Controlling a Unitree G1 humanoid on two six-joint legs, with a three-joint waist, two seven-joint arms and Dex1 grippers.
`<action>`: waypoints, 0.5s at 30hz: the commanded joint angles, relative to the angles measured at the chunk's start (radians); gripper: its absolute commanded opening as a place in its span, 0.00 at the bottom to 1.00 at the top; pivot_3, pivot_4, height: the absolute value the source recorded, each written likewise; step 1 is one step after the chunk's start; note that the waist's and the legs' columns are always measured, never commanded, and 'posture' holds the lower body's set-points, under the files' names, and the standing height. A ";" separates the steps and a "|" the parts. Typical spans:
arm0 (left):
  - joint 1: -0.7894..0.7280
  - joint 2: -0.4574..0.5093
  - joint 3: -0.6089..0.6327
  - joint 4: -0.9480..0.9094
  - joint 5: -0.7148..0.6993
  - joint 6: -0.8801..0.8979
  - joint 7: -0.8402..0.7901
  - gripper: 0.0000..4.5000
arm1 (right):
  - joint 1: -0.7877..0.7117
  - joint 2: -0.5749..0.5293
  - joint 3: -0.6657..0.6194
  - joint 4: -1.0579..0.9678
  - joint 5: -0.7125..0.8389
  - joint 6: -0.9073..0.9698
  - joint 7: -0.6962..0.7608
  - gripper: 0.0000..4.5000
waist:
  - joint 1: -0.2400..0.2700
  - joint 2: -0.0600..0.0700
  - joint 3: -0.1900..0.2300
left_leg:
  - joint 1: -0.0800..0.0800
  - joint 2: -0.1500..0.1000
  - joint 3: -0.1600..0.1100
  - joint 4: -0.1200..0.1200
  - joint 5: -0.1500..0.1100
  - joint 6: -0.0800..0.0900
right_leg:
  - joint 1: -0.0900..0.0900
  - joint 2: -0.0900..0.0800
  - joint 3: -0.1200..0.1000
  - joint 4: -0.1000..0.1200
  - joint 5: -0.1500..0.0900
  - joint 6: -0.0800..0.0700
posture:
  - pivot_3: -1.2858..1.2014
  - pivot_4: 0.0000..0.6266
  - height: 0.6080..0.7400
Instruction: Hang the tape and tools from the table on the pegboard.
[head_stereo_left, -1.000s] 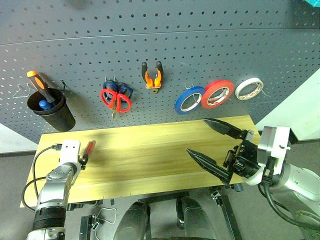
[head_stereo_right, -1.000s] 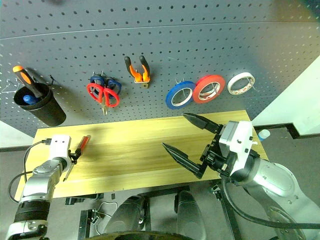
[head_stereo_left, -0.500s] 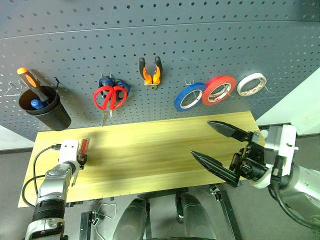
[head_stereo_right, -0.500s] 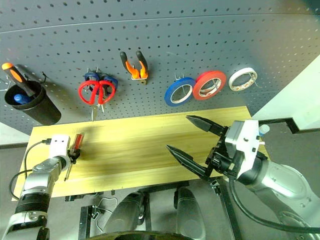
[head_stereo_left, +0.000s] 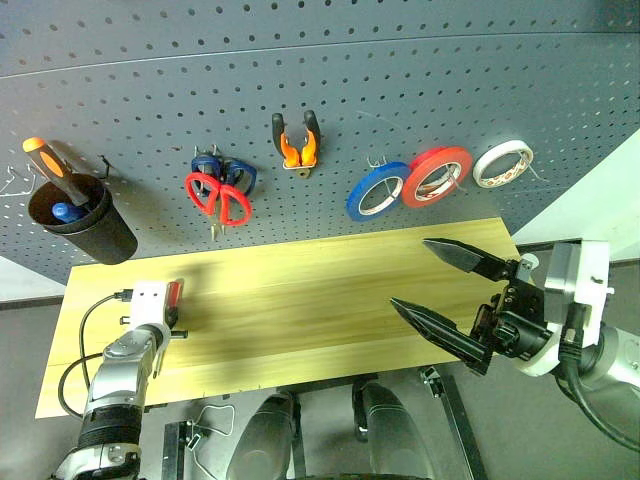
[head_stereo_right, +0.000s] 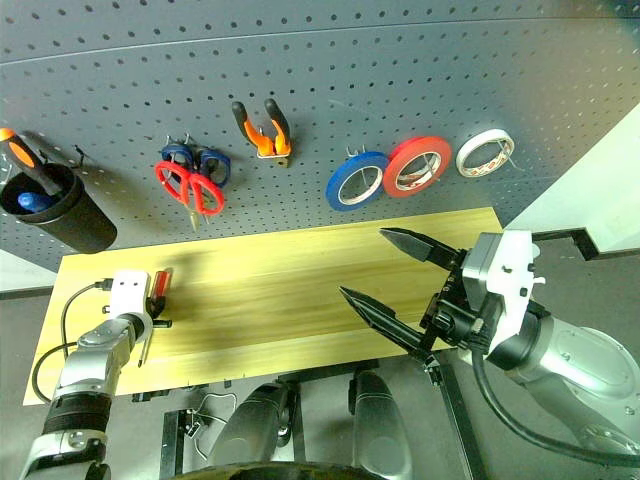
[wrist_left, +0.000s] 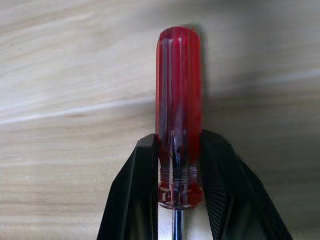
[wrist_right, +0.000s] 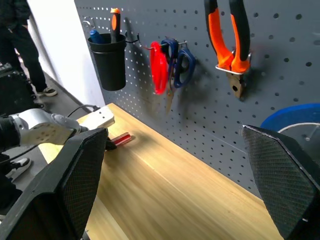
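A slim red-handled screwdriver lies on the light wooden table near its left end. My left gripper is shut on it, one black finger pressed against each side of the handle's base. The same screwdriver pokes out past the left wrist in the head view. My right gripper hovers wide open and empty above the table's right part. On the dark grey pegboard hang the blue tape, the orange-and-black pliers and the red-handled scissors.
A red-orange roll and a white roll hang right of the blue tape. Blue-handled scissors share the red scissors' hook. A black cup at far left holds an orange-and-black screwdriver. A person stands beyond the table's left end.
My left gripper's fingers have closed onto the screwdriver's handle. The head camera has tilted, shifting the whole picture. The right gripper stays open in about the same place.
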 joint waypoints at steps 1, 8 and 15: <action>0.058 -0.016 -0.005 -0.044 -0.011 0.052 -0.002 0.18 | -0.010 -0.005 0.001 -0.025 0.000 -0.009 -0.007 1.00 | -0.001 0.000 0.000 | 0.000 0.000 0.000 0.000 0.000 0.000 | 0.000 0.000 0.000 0.000 0.000 0.000 | 0.49 0.51 0.90; 0.146 -0.015 -0.074 -0.229 -0.005 0.105 -0.063 0.18 | -0.019 0.021 0.043 -0.015 -0.044 -0.023 -0.007 1.00 | -0.002 0.000 0.000 | 0.000 0.000 0.000 -0.001 0.000 0.000 | 0.000 0.000 0.000 -0.003 0.000 0.000 | 0.50 0.48 0.90; 0.186 0.015 -0.143 -0.431 -0.026 0.166 -0.151 0.18 | -0.041 0.062 0.095 -0.002 -0.064 -0.045 0.041 1.00 | 0.008 0.000 0.000 | -0.007 0.000 -0.001 -0.001 -0.001 0.001 | -0.003 0.000 -0.002 -0.006 0.000 0.000 | 0.52 0.43 0.90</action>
